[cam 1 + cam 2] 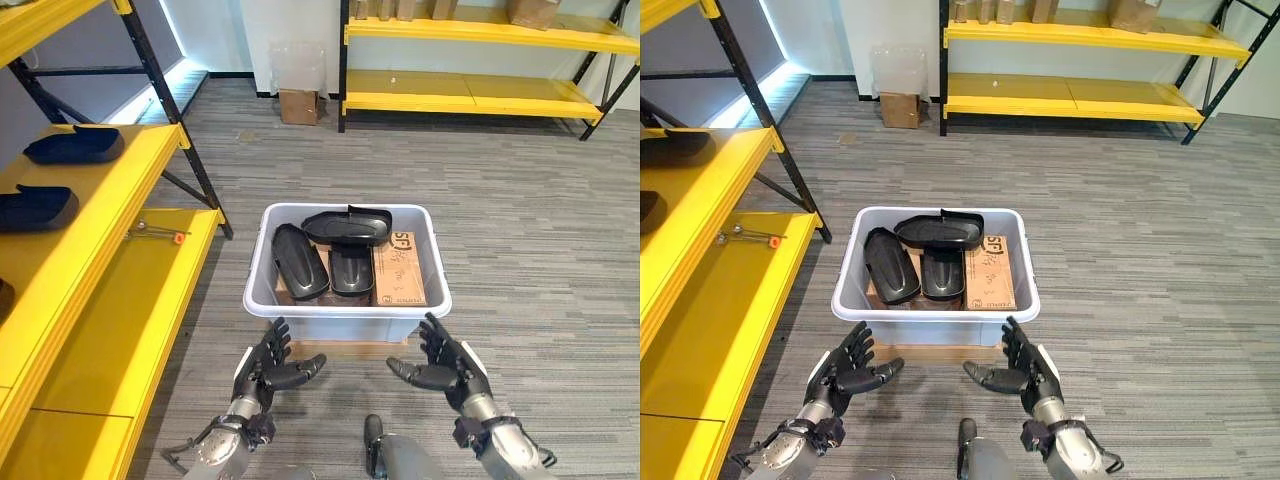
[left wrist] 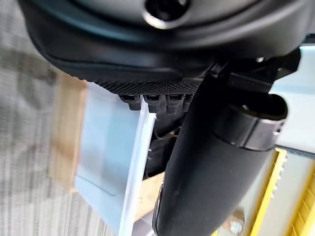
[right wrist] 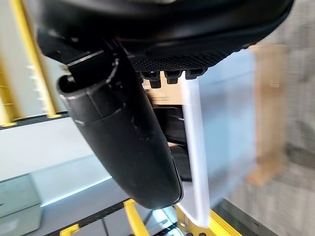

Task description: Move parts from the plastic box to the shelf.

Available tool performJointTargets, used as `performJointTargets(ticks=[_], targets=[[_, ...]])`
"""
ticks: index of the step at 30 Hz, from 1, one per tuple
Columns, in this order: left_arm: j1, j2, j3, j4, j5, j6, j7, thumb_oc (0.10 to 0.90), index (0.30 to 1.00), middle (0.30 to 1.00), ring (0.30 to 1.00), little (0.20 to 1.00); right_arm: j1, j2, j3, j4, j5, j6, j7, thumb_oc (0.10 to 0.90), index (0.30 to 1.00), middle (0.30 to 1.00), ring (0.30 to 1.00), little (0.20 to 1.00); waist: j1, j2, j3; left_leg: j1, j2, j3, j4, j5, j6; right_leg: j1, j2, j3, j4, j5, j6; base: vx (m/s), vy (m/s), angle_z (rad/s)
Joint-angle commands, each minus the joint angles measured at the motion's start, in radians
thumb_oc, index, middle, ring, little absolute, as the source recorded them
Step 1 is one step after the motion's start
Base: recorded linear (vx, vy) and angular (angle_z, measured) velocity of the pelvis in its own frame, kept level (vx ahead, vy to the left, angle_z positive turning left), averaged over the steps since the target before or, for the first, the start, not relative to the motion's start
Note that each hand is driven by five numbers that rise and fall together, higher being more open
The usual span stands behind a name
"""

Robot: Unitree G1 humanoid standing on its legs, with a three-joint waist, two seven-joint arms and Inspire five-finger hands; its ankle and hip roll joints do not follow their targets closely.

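Note:
A pale grey plastic box (image 1: 345, 318) stands on the floor in front of me, on a flat wooden board (image 1: 345, 349). Inside it lie three black moulded parts (image 1: 300, 260) and a brown cardboard piece (image 1: 399, 268). My left hand (image 1: 268, 368) hovers open just short of the box's near left corner, empty. My right hand (image 1: 446, 367) is open near the box's near right corner, also empty. Both wrist views look along the box's near wall (image 2: 106, 157) and rim (image 3: 194, 147). The yellow shelf (image 1: 95, 260) stands to my left.
Dark blue parts (image 1: 75, 146) lie on the yellow shelf's middle level. A small tool with an orange tip (image 1: 160, 234) rests on the lower level. Another yellow shelf (image 1: 470, 95) and a cardboard box (image 1: 298, 105) stand at the far wall.

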Motion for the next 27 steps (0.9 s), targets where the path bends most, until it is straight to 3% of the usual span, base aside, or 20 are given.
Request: performJointTargets(ticks=[1,2,3,4,5,6,7,8,12,19,27], targets=[[0.006,0.024,0.023,-0.093,0.013,-0.078,-0.015,0.900,1.000,1.000,1.000,1.000,0.009,0.018,-0.021,-0.070,0.015,-0.068,0.007,0.900,1.000,1.000,1.000,1.000,0.016,-0.020,-0.064,-0.036,-0.006,0.040,0.153,0.239,0.042,0.038,-0.016,0.000,-0.089,-0.032,0.065,-0.03,-0.169,0.16],[-0.023,0.033,0.015,-0.093,-0.003,-0.078,-0.006,0.900,1.000,1.000,1.000,1.000,-0.004,0.010,-0.023,-0.072,0.025,-0.077,-0.003,0.900,1.000,1.000,1.000,1.000,0.036,-0.045,-0.027,-0.174,-0.049,0.053,0.343,0.318,0.031,0.087,-0.017,-0.001,-0.123,-0.036,0.040,-0.01,-0.239,-0.10],[-0.024,0.034,0.015,-0.103,-0.006,-0.073,-0.010,0.900,1.000,1.000,1.000,1.000,-0.008,-0.002,-0.028,-0.075,0.015,-0.080,-0.009,0.900,1.000,1.000,1.000,1.000,0.047,-0.060,-0.007,-0.247,-0.046,0.080,0.353,0.293,0.051,0.110,-0.013,0.006,-0.145,-0.038,0.037,-0.01,-0.235,-0.37],[-0.024,0.033,0.015,-0.103,-0.006,-0.072,-0.010,0.900,1.000,1.000,1.000,1.000,-0.008,-0.001,-0.028,-0.075,0.015,-0.080,-0.010,0.900,1.000,1.000,1.000,1.000,0.049,-0.058,-0.007,-0.248,-0.044,0.082,0.356,0.290,0.051,0.110,-0.011,0.008,-0.143,-0.039,0.037,0.15,-0.070,-0.65],[-0.026,0.031,0.007,-0.099,-0.011,-0.075,-0.007,0.900,1.000,1.000,1.000,1.000,-0.011,0.003,-0.039,-0.064,0.017,-0.091,-0.032,0.900,1.000,1.000,1.000,1.000,0.059,-0.053,-0.001,-0.297,0.048,0.108,0.122,0.265,0.047,0.132,-0.007,0.021,-0.153,-0.060,0.049,0.13,0.019,-0.33],[-0.026,0.030,0.006,-0.098,-0.011,-0.075,-0.007,0.900,1.000,1.000,1.000,1.000,-0.010,0.003,-0.038,-0.064,0.017,-0.092,-0.032,0.900,1.000,1.000,1.000,1.000,0.064,-0.055,0.002,-0.283,0.049,0.114,0.108,0.268,0.046,0.137,-0.008,0.026,-0.153,-0.061,0.048,0.22,0.101,-0.02],[-0.028,0.028,0.000,-0.090,-0.009,-0.075,0.002,0.900,1.000,1.000,1.000,1.000,-0.011,0.008,-0.041,-0.061,0.017,-0.093,-0.040,0.900,1.000,1.000,1.000,1.000,0.068,-0.032,-0.005,-0.241,0.087,0.105,-0.100,0.292,0.029,0.144,0.005,0.035,-0.143,-0.080,0.058,0.20,0.172,0.25],[-0.031,0.026,0.000,-0.089,0.003,-0.073,0.003,0.900,1.000,1.000,1.000,1.000,-0.007,0.005,-0.050,-0.068,0.011,-0.088,-0.038,0.900,1.000,1.000,1.000,1.000,0.071,-0.015,-0.008,-0.243,0.081,0.077,-0.148,0.326,0.010,0.158,0.000,0.052,-0.133,-0.094,0.065,0.19,0.182,-0.07],[-0.040,0.027,0.000,-0.087,0.007,-0.076,-0.003,0.900,1.000,1.000,1.000,1.000,-0.006,0.019,-0.045,-0.053,0.001,-0.073,-0.029,0.900,1.000,1.000,1.000,1.000,0.064,0.001,-0.025,-0.209,0.052,0.079,-0.141,0.277,0.020,0.160,-0.030,0.062,-0.108,-0.096,0.080,0.11,0.166,-0.48],[-0.007,0.054,0.022,-0.114,0.005,-0.070,-0.021,0.900,1.000,1.000,1.000,1.000,0.034,0.035,-0.060,-0.071,0.003,-0.057,0.006,0.900,1.000,1.000,1.000,1.000,0.068,-0.008,-0.049,-0.177,0.009,0.152,-0.049,0.161,0.058,0.214,-0.097,0.074,-0.136,-0.094,0.110,0.11,0.160,-0.25],[-0.003,0.051,0.027,-0.114,0.006,-0.063,-0.020,0.900,1.000,1.000,1.000,1.000,0.027,0.038,-0.071,-0.087,-0.013,-0.062,-0.002,0.900,1.000,1.000,1.000,1.000,0.070,-0.017,-0.058,-0.148,0.000,0.172,-0.032,0.127,0.070,0.240,-0.120,0.079,-0.154,-0.083,0.126,0.04,0.070,0.02]])
